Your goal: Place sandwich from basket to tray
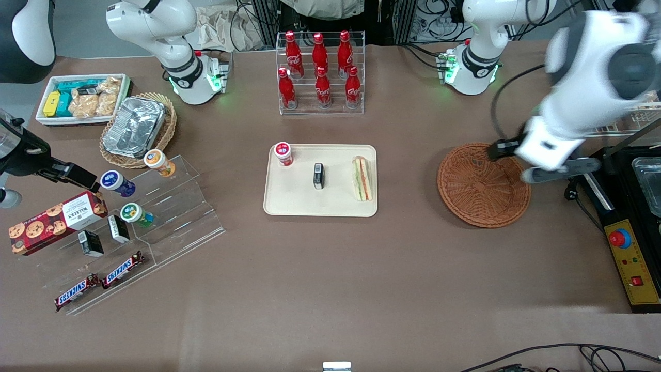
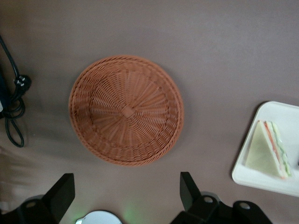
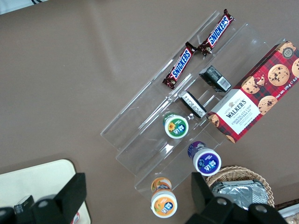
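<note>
**A:** The gripper is hanging above the table with its two dark fingers spread wide apart and nothing between them. In the front view it sits at the right of the frame, over the edge of the basket that's toward the working arm's end of the table.

**B:** And the sandwich?

**A:** The sandwich is lying on the tray in the middle of the front frame, along the tray's edge nearest the basket. It's a triangular wedge of white bread, and you can see green, orange and red stripes of filling along its cut side. The wrist view shows it clearly too, flat on the tray's rounded corner.

**B:** Anything else on the tray?

**A:** A small red-lidded cup in the upper left corner of it and a little black box standing near the centre. The basket is round, reddish-brown wicker, well apart from the tray.
</note>
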